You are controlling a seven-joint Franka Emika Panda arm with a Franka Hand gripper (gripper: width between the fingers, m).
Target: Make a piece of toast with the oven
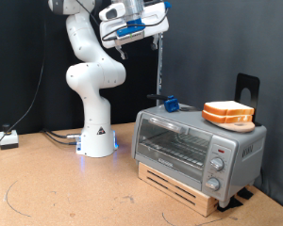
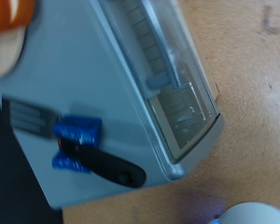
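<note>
The silver oven (image 1: 198,146) stands on a wooden pallet at the exterior view's right, its glass door shut and its knobs (image 1: 217,165) at the right end. Pale bread with orange-tan crust (image 1: 228,113) lies on the oven's roof; it looks like two stacked slices. The gripper (image 1: 121,40) hangs high above the oven's left end, well clear of everything, with nothing between its fingers. The wrist view looks down on the oven (image 2: 93,84) and its door handle (image 2: 163,51). An edge of the bread (image 2: 9,28) shows in its corner, and no fingers show there.
A blue clamp with a black handle (image 1: 170,103) (image 2: 79,131) sits on the oven's roof, with a thin rod (image 1: 160,66) standing behind the oven. A black stand (image 1: 247,89) is behind the bread. The robot base (image 1: 96,137) and a small white box are at the left.
</note>
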